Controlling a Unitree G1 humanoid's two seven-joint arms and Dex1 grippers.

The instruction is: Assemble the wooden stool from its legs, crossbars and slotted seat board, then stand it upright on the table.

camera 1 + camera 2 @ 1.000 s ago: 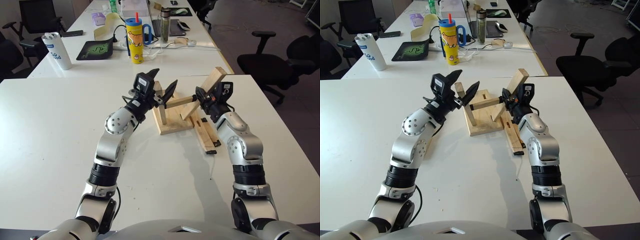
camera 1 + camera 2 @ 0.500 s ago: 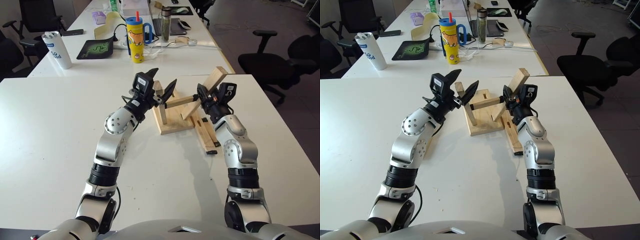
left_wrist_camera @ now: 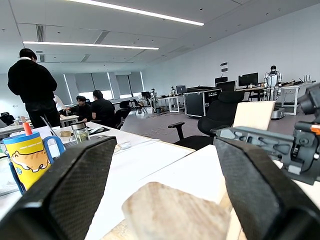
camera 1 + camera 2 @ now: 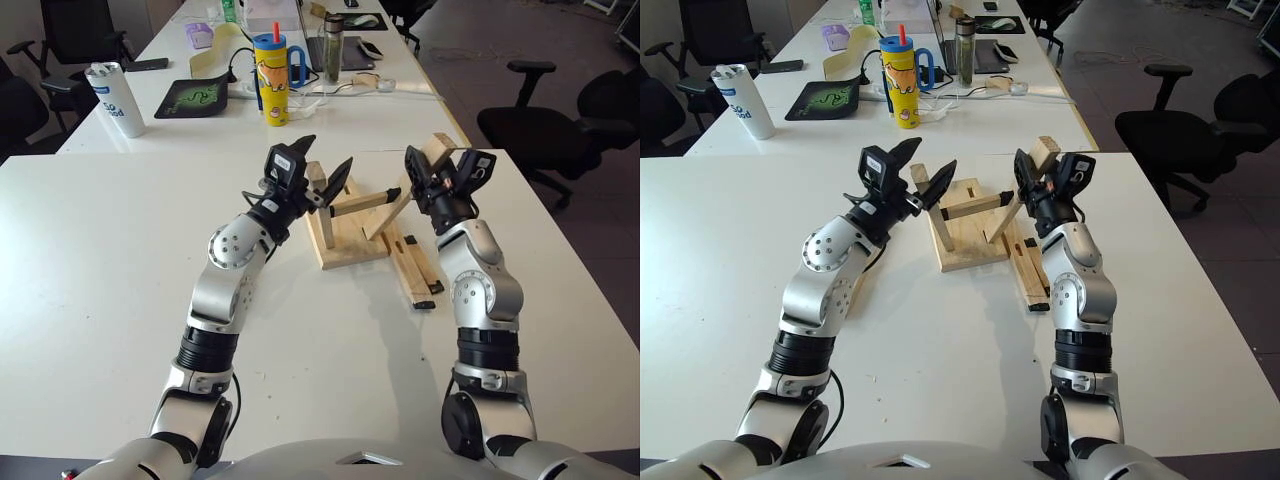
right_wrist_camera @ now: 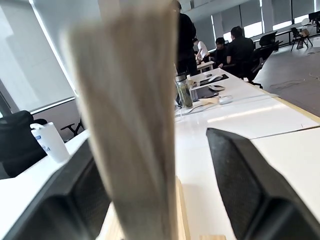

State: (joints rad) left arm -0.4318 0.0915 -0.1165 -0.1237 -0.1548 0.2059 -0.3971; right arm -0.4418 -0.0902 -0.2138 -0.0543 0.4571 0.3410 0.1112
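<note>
While an upright leg (image 4: 322, 205), a crossbar (image 4: 360, 205) and a tilted leg (image 4: 395, 207) are set on the seat board (image 4: 350, 250), loose parts (image 4: 415, 270) lie unfitted beside it, so assembly is judged partial. The left gripper (image 4: 332, 153) is held open around the upright leg, and the right gripper (image 4: 424, 182) is spread around the tilted leg, not clamped.

- An open-plan office that also houses robots
- Just beyond the left pincer (image 4: 332, 152), a second long white desk (image 4: 150, 135) carries a mouse mat (image 4: 195, 98), a yellow mug (image 4: 268, 80), a white tumbler (image 4: 113, 100) and a drinks bottle (image 4: 331, 38)
- Out to the right of the right pincer (image 4: 425, 165) stand black swivel chairs (image 4: 545, 120) on a grey floor
- Far beyond the left pincer: strip ceiling lights (image 3: 135, 10), monitors (image 3: 248, 79), people seated at desks (image 3: 102, 107), a black equipment case (image 3: 200, 102) and a standing humanoid robot (image 3: 273, 80)
</note>
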